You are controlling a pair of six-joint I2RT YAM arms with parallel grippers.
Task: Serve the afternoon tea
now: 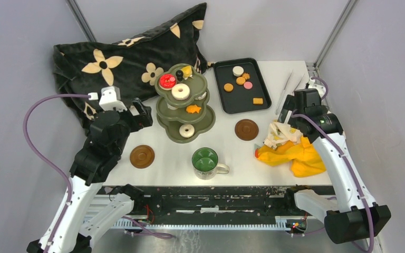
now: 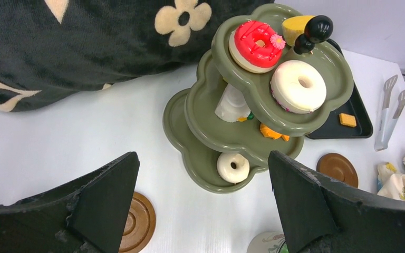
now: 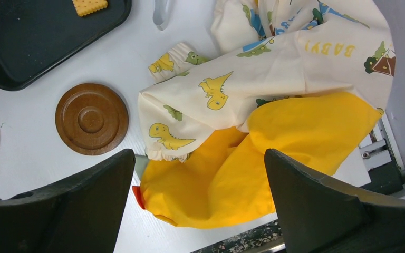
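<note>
The olive-green three-tier stand (image 1: 209, 122) (image 2: 190, 113) with its black knob (image 2: 317, 28) stands mid-table. Its top tier carries a red donut (image 1: 167, 80) (image 2: 256, 42), a white donut (image 1: 181, 91) (image 2: 299, 85) and a yellow cake (image 2: 294, 27). An orange pastry (image 2: 270, 132) lies on the middle tier and a small white donut (image 1: 186, 130) (image 2: 233, 167) on the bottom tier. The green-lined mug (image 1: 206, 161) is near the front, with brown saucers left (image 1: 142, 156) and right (image 1: 246, 129) (image 3: 91, 118). My left gripper (image 1: 141, 114) (image 2: 202, 158) hangs open and empty left of the stand. My right gripper (image 1: 293, 113) (image 3: 198, 153) is open above the yellow cloth.
A black tray (image 1: 232, 101) at the back holds several small pastries. Metal tongs (image 1: 287, 87) (image 2: 390, 110) lie to its right. The yellow cloth (image 1: 295, 155) (image 3: 274, 153) with a dinosaur-print cloth (image 3: 227, 89) sits front right. A dark flowered pillow (image 1: 121, 58) fills the back left.
</note>
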